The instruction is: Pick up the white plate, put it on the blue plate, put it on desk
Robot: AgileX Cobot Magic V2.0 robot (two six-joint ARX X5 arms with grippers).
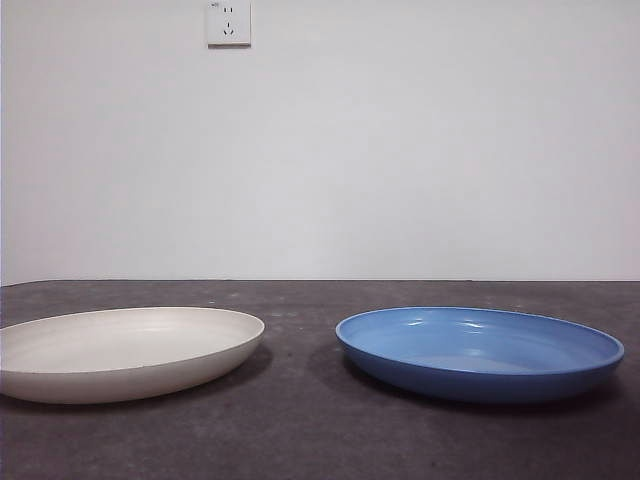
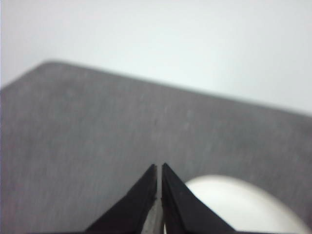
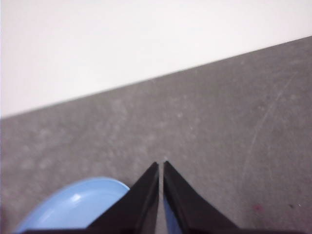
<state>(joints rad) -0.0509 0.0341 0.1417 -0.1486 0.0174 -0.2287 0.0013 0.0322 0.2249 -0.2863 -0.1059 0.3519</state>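
White plate & blue plate flat on desk, apart.

- You had a plain white wall standing behind the whole scene, bare and evenly lit.
- You could see a white wall socket mounted high on it, left of centre.

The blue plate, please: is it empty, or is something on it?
Empty: the blue plate shows only its bare glossy bowl, and the white plate sits apart beside it.
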